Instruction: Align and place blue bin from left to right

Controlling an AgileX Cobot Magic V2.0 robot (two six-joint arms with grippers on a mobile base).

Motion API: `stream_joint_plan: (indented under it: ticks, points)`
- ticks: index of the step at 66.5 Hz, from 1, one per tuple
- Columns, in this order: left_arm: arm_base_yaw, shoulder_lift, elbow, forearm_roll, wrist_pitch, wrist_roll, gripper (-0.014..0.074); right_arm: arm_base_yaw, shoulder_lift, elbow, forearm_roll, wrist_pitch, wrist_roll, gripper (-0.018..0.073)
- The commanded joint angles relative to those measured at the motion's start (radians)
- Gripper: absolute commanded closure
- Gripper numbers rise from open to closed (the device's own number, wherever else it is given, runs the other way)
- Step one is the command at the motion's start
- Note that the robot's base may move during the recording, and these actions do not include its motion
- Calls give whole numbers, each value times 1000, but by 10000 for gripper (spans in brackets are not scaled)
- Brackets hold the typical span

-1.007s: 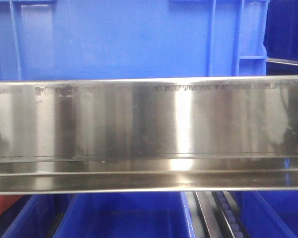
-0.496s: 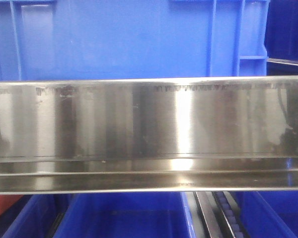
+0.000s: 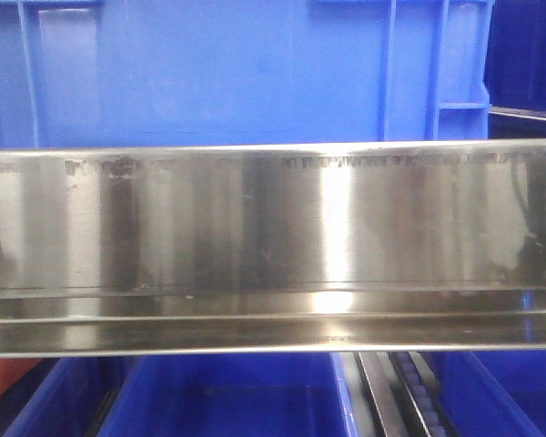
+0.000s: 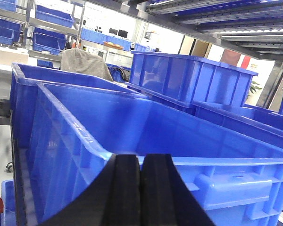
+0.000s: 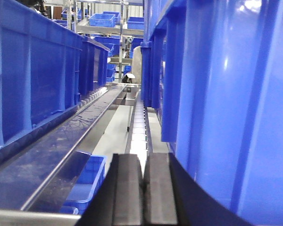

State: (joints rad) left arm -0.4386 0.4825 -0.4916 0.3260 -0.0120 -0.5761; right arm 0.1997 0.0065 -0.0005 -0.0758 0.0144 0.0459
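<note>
The blue bin [image 3: 227, 73] fills the top of the front view, its ribbed wall standing behind a steel shelf rail [image 3: 273, 228]. In the left wrist view the same kind of bright blue bin [image 4: 146, 132] lies just ahead, open and empty, and my left gripper [image 4: 141, 162] sits shut against its near rim with nothing between the pads. In the right wrist view the bin's glossy wall [image 5: 226, 94] rises close on the right. My right gripper [image 5: 144, 162] is shut and empty beside that wall.
More blue bins [image 4: 188, 77] stand behind and to the right in the left wrist view. A roller track [image 5: 139, 125] and a steel rail [image 5: 70, 136] run away ahead of the right gripper, with another blue bin [image 5: 33, 70] on the left. Lower bins [image 3: 227, 396] sit under the shelf.
</note>
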Motion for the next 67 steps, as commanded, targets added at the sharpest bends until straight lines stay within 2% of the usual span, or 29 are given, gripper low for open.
stream_joint_plan:
  ticks: [1, 67]
  points:
    - [-6, -6, 0, 5, -22, -2, 707, 2, -7, 0, 8, -24, -8, 645]
    - [-6, -6, 0, 5, -22, -2, 707, 2, -7, 0, 8, -20, -3, 645]
